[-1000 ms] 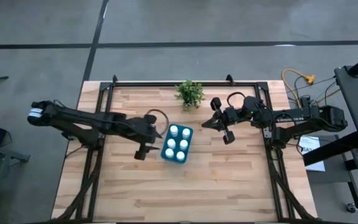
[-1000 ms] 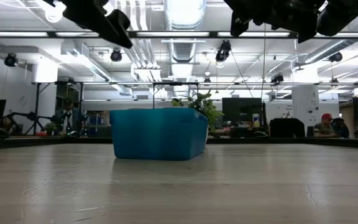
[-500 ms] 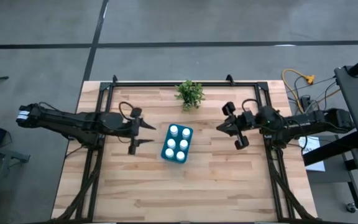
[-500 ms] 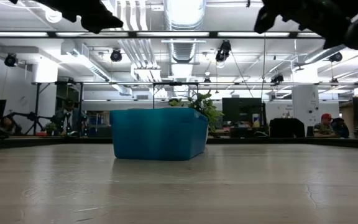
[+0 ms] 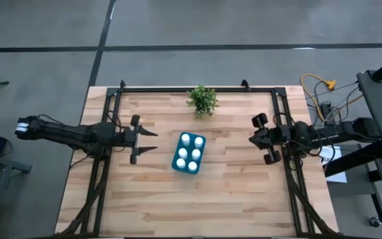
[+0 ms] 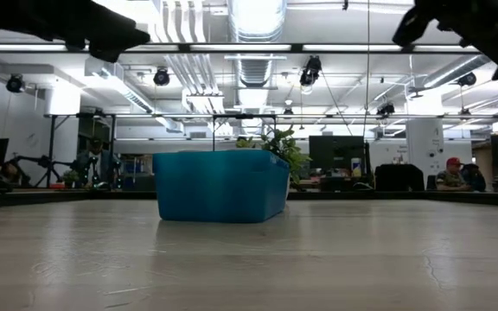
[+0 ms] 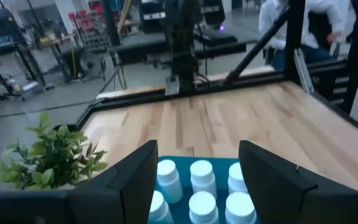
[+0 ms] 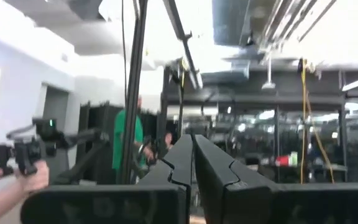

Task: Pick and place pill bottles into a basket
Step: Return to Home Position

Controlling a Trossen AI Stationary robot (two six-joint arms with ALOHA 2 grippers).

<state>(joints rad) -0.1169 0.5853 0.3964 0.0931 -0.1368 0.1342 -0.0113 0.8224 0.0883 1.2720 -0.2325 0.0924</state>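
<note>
The front of the table [image 5: 197, 206] lies bare before me. It is plain wood from the near edge up to the basket, with black frame rails [image 5: 98, 192] running down both sides beneath my arms.

My left gripper [image 5: 153, 141] hangs over the left part of the board, released. Its fingers [image 7: 132, 186] are partly open and aimed at the basket [image 5: 189, 147], with open wood between us. My right gripper [image 5: 252, 139] hangs just inside the right rail, well apart from the basket. It is clenched on nothing, and its fingers [image 8: 179, 162] press flat together, pointing out into the room above the table.

The basket stands in the middle of the table, turned slightly and touching nothing else. All six pill bottles [image 5: 182, 151] stand upright inside it in two rows of three, caps up. The left wrist view shows them [image 7: 202, 175] framed in the gap between my fingers. From table height the teal wall [image 6: 221, 186] sits flat on the wood with free board on either side, and both arms ride high above its rim.

Behind the basket, close to the far rail but apart from it, stands the plant [image 5: 202, 99].

Past the far edge is grey floor [image 5: 197, 26]. A yellow cable [image 5: 320, 85] loops off the far right corner, and a person [image 7: 278, 18] in a white top shows in the room beyond.
</note>
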